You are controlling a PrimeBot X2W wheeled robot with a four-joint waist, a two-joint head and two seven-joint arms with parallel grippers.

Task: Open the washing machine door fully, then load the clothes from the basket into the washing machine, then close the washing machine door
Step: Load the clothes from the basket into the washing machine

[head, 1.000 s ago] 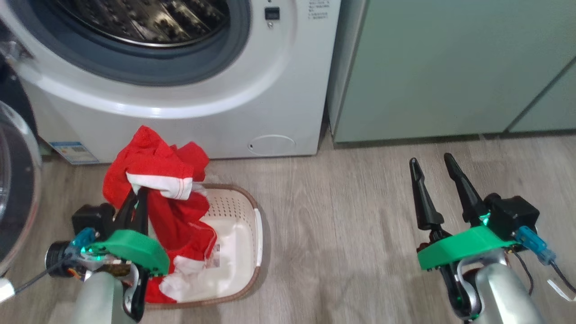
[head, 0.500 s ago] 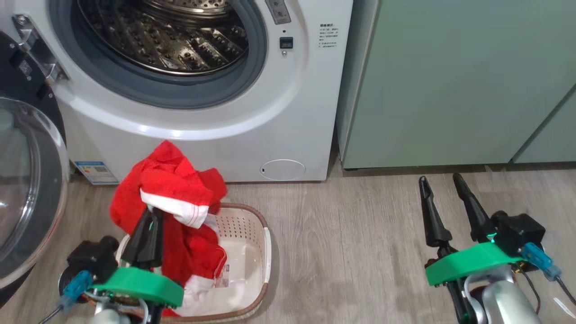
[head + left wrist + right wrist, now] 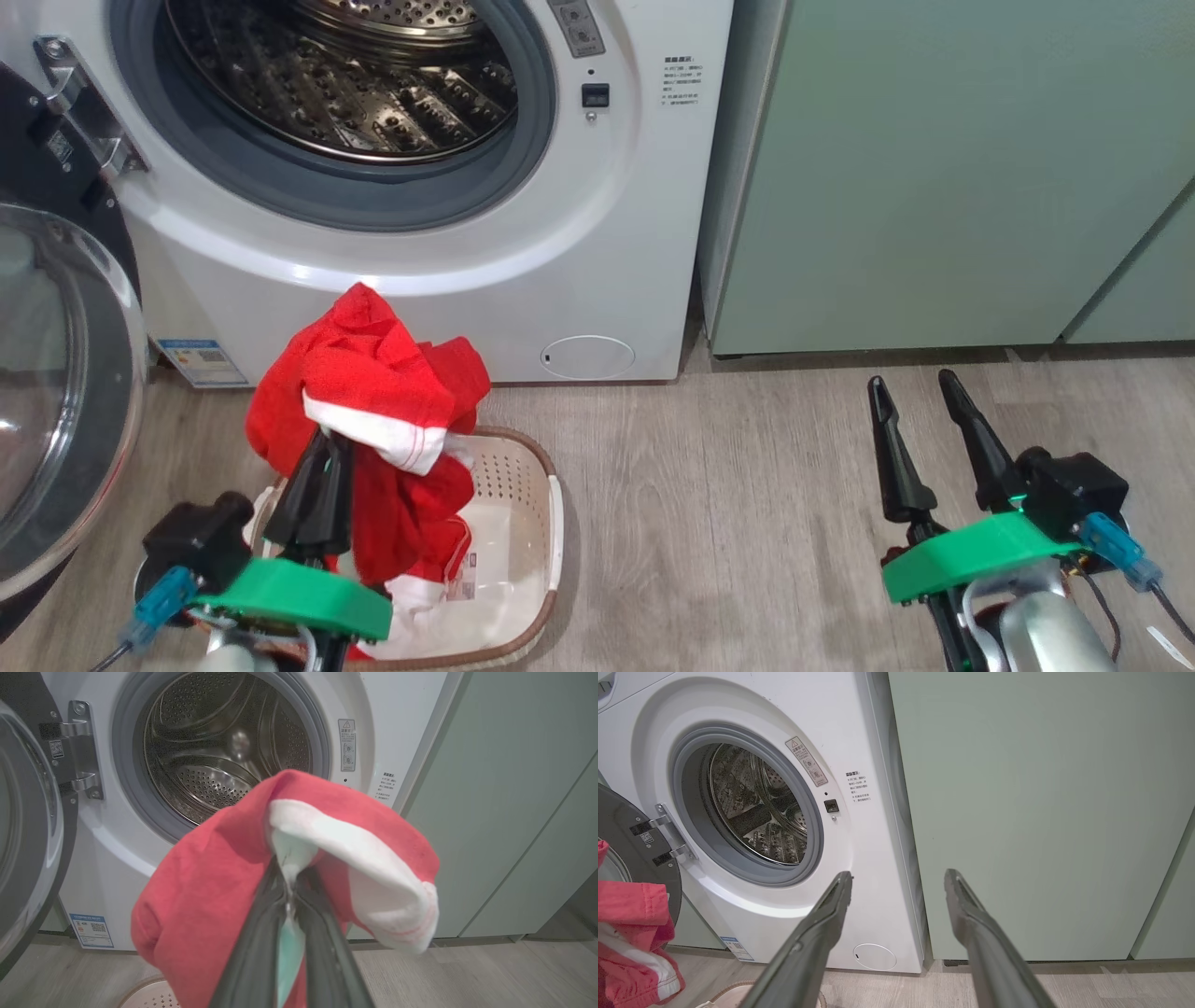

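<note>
- The clothes (image 3: 369, 392) hang from my left gripper (image 3: 324, 453), whose fingers are clamped together on a white-striped fold. The bundle is lifted above the basket (image 3: 509, 467), with its lower end trailing inside.
- The basket sits on the floor just in front of the washing machine (image 3: 607, 243).
- The washing machine door (image 3: 56, 392) stands swung wide on my left, so I judge the opening step done.
- The drum (image 3: 355, 84) shows bare steel, with nothing loaded yet.
- My right gripper (image 3: 910, 383) hovers well apart near the green cabinets (image 3: 934, 187), fingers spread and empty.
- Left to do: carry the bundle into the drum, let go, check the basket, and close the door.
</note>
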